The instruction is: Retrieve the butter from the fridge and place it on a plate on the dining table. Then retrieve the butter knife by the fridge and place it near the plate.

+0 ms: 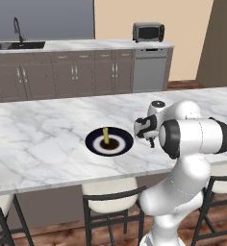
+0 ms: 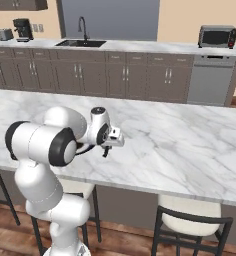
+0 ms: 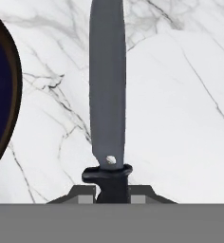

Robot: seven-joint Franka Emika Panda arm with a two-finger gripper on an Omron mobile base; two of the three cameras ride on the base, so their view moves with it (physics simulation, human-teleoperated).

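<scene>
Butter (image 1: pixel 106 135) is already sitting on the plate (image 1: pixel 121 146) in the middle of the left base view, on the dining table (image 1: pixel 48 139), so that half looks done. The gripper (image 1: pixel 151 142) is clamped tight on the butter knife (image 3: pixel 107 90), hovering just right of the plate, so all that's left is setting it down there.

On the marble surface (image 1: pixel 48 139): 1 plate (image 1: pixel 109 141), 1 butter stick (image 1: pixel 106 135) and 1 knife (image 3: pixel 107 95). Below it, 4 stools (image 1: pixel 110 197). At 12 o'clock: 1 toaster oven (image 1: pixel 148 31), 1 sink (image 1: pixel 18 45), 1 dishwasher (image 1: pixel 150 69), 1 coffee machine (image 2: pixel 23 29).
</scene>
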